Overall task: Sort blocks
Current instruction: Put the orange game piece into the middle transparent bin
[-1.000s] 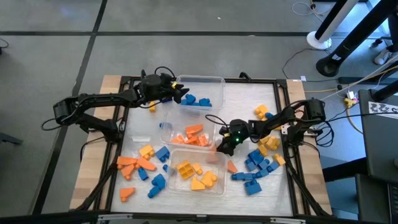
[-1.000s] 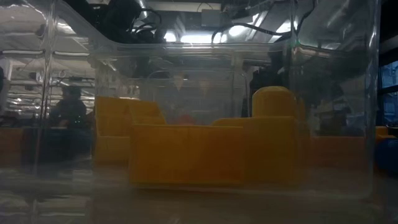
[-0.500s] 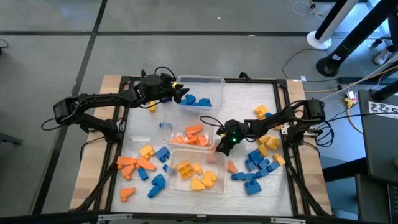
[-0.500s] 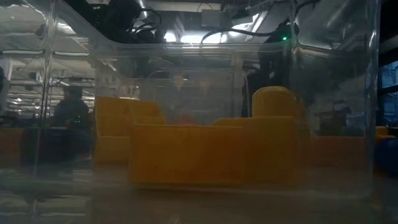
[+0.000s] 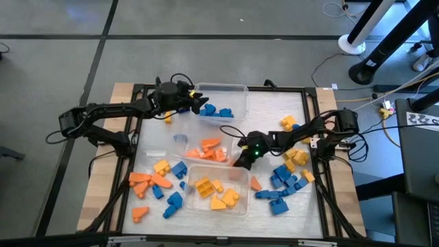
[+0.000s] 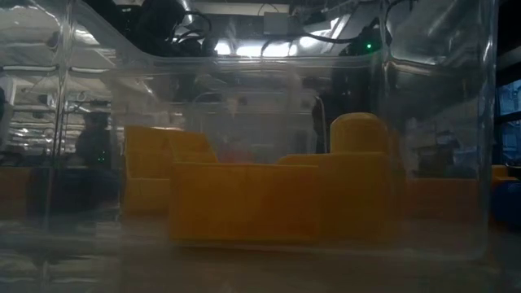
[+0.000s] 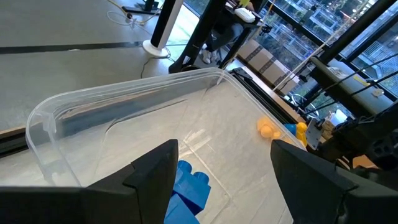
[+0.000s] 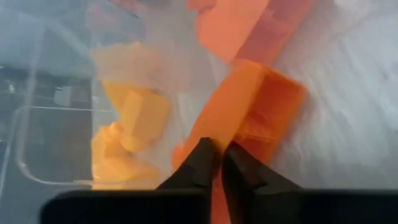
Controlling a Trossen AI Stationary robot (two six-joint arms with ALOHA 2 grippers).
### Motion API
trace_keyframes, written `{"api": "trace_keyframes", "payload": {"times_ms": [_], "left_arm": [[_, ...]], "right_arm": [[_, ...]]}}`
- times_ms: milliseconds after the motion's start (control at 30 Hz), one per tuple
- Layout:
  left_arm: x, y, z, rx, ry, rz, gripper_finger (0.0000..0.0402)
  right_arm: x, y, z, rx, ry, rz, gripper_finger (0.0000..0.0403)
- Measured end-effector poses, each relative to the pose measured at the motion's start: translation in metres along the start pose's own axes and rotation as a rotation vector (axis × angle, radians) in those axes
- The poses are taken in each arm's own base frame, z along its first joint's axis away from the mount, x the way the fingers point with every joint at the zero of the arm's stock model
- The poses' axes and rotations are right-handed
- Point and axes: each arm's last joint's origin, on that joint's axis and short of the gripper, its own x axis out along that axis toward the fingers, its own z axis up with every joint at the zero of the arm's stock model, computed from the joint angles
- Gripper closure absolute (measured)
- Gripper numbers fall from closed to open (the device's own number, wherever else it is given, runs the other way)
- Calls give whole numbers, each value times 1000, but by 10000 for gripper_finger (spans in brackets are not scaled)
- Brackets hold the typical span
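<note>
The right arm extends from the table's right edge toward the centre, placing the right gripper low at the right-hand end of the middle tub, beside the orange blocks lying there. In the right wrist view its fingertips stand closed together, almost touching, just in front of an orange block; whether anything is pinched between them cannot be told. The left arm reaches from the left edge to the rear of the table, holding the left gripper over the near end of the rear tub; its fingers are spread wide apart with nothing between them, above the blue blocks inside that tub. The front tub contains yellow blocks, seen close up in the low view. Loose blocks remain on the table surface: orange, yellow and blue pieces at front left, and mainly blue and yellow pieces at right.
</note>
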Motion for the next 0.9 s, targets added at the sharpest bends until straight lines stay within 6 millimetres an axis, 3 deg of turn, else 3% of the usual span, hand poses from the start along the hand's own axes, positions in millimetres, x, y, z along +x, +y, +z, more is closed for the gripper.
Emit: {"api": "trace_keyframes", "payload": {"times_ms": [500,900], "left_arm": [[-2,-2,3,21,-21,-12,155],[-38,-13,26,228,-141,-59,155]], "right_arm": [[-3,9,4,-19,12,100,399],[-43,31,4,-53,9,22,401]]}}
